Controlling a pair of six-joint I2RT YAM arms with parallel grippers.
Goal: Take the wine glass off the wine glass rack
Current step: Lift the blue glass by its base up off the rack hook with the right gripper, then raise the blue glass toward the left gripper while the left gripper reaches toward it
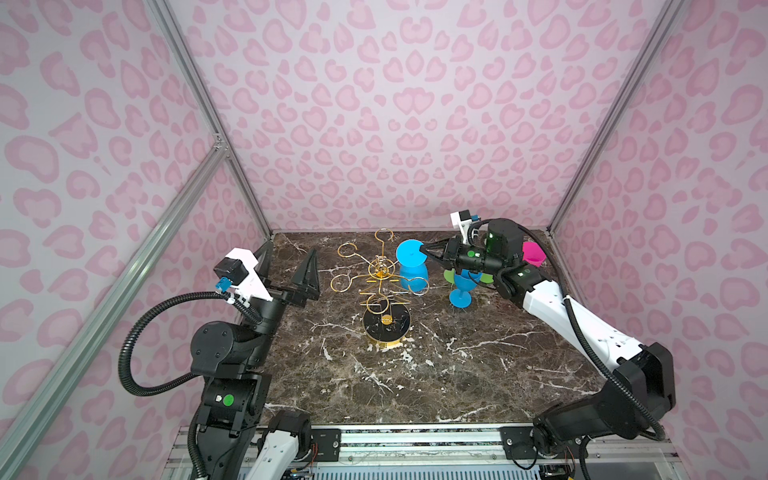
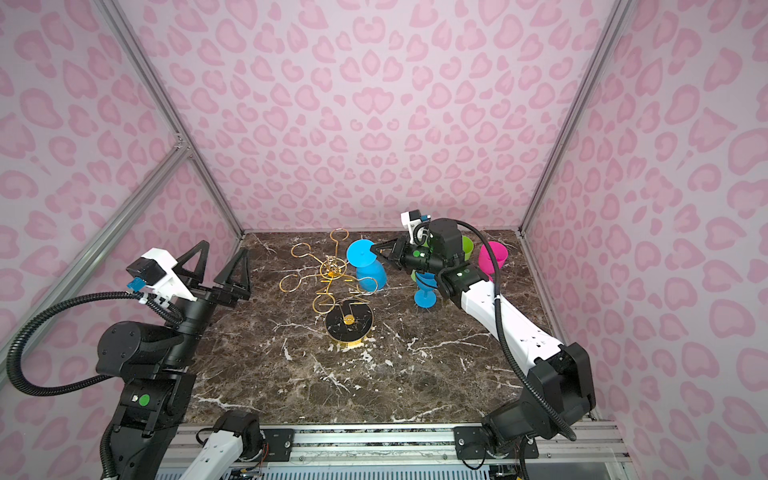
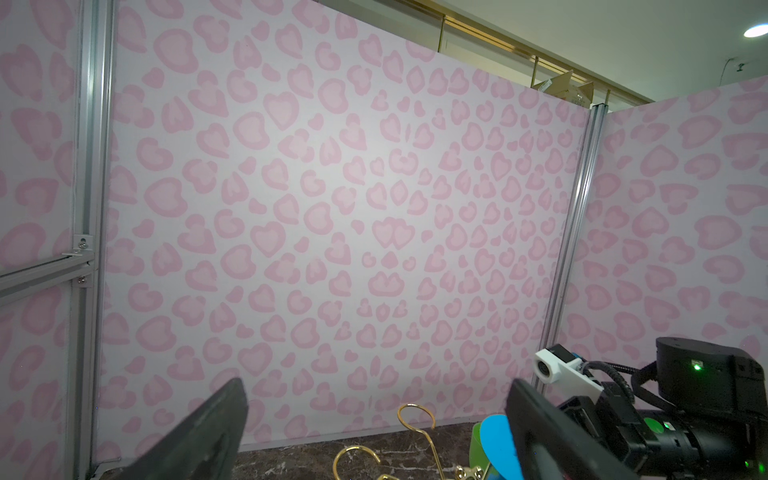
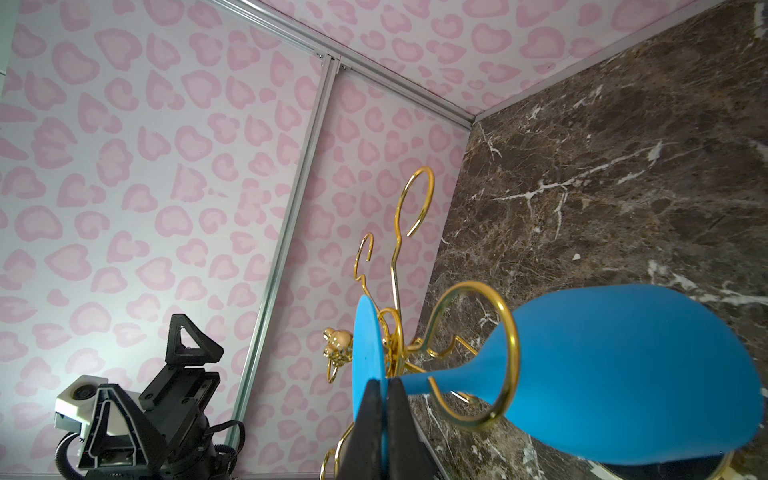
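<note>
Blue wine glass [image 4: 623,374] hung inverted on the wine glass rack [image 1: 381,266], the right gripper [image 4: 385,384] pinching its foot. The left gripper [image 1: 289,251] gaped empty.

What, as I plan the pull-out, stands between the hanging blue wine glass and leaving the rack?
A gold loop of the rack rings the wine glass stem, between foot and bowl. The right gripper pinches the foot; nothing else visible intervenes.

wine glass rack [image 1: 381,268] on table [image 1: 457,374] | wine glass [image 1: 411,266] hanging in its right loop | other glasses [image 1: 461,297] standing further right
</note>
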